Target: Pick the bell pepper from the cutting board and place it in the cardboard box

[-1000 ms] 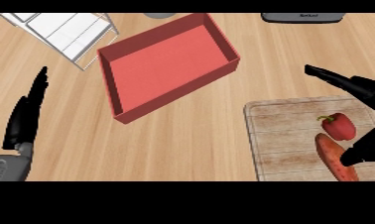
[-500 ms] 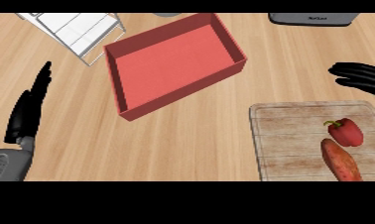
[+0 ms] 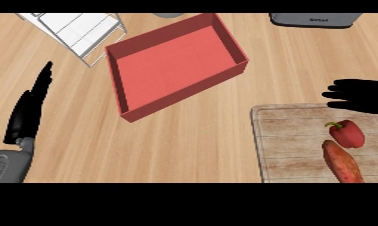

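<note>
Right hand shifted lower; bell pepper red, green-stemmed, on cutting board.

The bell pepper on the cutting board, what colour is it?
Red with a green stem: the bell pepper shows best in the head view.

bell pepper on cutting board; right hand open above

sweet potato lower right | wire rack top left | grey appliance top right
</note>
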Motion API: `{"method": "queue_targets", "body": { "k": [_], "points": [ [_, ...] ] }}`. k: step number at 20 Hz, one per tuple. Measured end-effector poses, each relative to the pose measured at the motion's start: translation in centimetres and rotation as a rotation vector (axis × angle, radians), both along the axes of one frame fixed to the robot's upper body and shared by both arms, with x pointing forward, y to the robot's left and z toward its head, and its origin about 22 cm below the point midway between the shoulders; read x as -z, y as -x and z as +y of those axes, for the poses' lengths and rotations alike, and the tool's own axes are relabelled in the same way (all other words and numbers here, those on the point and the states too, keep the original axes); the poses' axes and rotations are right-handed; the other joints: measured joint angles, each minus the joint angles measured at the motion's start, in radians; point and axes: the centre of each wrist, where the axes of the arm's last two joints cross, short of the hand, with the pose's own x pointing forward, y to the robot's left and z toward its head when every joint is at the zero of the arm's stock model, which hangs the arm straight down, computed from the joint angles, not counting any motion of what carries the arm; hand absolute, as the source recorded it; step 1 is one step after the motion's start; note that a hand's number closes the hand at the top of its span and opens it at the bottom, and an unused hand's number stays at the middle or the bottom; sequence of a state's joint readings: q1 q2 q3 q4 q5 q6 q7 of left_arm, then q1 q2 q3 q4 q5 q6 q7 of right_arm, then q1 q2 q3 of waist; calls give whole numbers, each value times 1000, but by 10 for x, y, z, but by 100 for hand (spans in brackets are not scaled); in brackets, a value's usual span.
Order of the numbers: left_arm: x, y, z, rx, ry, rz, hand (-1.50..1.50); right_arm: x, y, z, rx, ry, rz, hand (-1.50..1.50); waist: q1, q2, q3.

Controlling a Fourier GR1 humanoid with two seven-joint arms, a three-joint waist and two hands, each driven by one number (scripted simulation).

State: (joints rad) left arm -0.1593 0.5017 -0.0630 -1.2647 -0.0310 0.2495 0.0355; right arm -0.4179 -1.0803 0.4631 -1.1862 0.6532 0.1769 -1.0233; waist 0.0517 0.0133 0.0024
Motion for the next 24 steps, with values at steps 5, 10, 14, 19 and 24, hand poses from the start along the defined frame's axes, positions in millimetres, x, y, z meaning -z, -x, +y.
{"method": "queue_targets", "body": {
  "k": [5, 10, 14, 19, 24],
  "points": [
    [-6, 6, 5, -12, -3, 6, 0, 19, -13, 2, -26, 99, 0, -150, -17, -6, -1],
    [-6, 12, 7, -35, -4, 6, 0, 34, -28, 16, -58, 140, -10, -150, -30, -10, -2],
    [-3, 13, 7, -41, 0, 12, 0, 45, -30, 17, -66, 152, -7, -150, -37, -11, -2],
    [0, 16, 6, -38, -4, 14, 0, 57, -34, 20, -73, 153, 4, -150, -40, -11, -2],
    [-6, 17, 9, -45, -6, 16, 0, 59, -31, 27, -113, 140, 10, -150, -44, -13, -2]
  ]
}}
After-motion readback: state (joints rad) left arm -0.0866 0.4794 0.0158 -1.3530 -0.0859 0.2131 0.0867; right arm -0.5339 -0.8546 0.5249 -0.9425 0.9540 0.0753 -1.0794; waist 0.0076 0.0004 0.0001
